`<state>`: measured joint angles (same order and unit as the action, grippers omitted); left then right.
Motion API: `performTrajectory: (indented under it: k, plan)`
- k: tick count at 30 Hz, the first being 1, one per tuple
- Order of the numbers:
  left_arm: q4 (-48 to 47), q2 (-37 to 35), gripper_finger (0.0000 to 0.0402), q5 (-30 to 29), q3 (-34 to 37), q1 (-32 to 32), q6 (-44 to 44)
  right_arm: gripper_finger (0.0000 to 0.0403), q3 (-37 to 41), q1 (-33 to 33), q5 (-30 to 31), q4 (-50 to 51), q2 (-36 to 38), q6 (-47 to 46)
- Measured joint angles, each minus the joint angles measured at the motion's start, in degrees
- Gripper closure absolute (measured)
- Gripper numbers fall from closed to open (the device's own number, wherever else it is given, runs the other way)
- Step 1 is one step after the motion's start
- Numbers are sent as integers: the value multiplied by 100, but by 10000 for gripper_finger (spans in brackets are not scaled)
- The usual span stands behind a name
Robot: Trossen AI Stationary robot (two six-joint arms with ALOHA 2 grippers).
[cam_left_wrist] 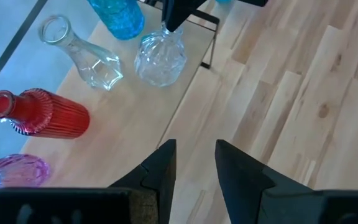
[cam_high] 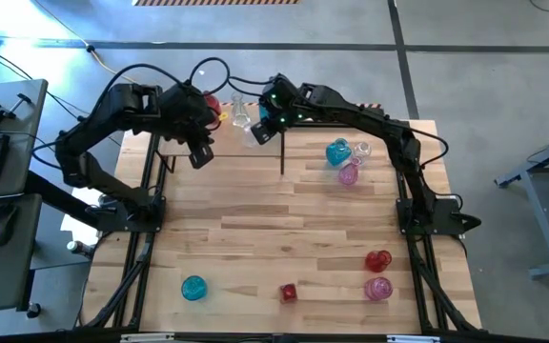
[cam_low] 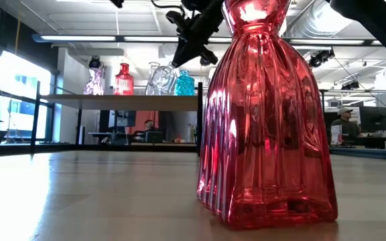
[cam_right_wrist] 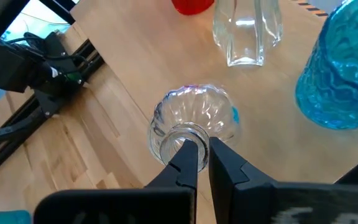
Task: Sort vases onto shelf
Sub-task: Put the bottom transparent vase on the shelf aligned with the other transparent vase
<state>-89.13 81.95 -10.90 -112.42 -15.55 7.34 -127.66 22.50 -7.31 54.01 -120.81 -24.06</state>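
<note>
No text, label, brand, number or sign can be read in any of the views, neither on the vases, the arms nor the room behind.

Shelf [cam_left_wrist: 129,112]: pale smooth wood, carrying a ribbed red vase [cam_left_wrist: 42,115], a pink vase [cam_left_wrist: 11,173], a plain clear vase [cam_left_wrist: 86,53], a clear cut-pattern vase [cam_left_wrist: 160,56] and a textured teal-blue vase [cam_left_wrist: 120,15]. Tabletop [cam_high: 284,229]: light plank-striped wood. Both claws: black.
</note>
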Motion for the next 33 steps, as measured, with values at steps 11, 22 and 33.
performTrajectory:
  k: [11,22,33]
  plan:
    - [1,59,298,1,0,-175,-51,403,-2,-6,28,-127,-50,13]
    - [-1,59,298,2,0,-175,-206,403,-2,-22,28,0,-111,-48]
    - [-1,59,298,3,0,-175,-307,403,-4,0,28,-7,-111,-115]
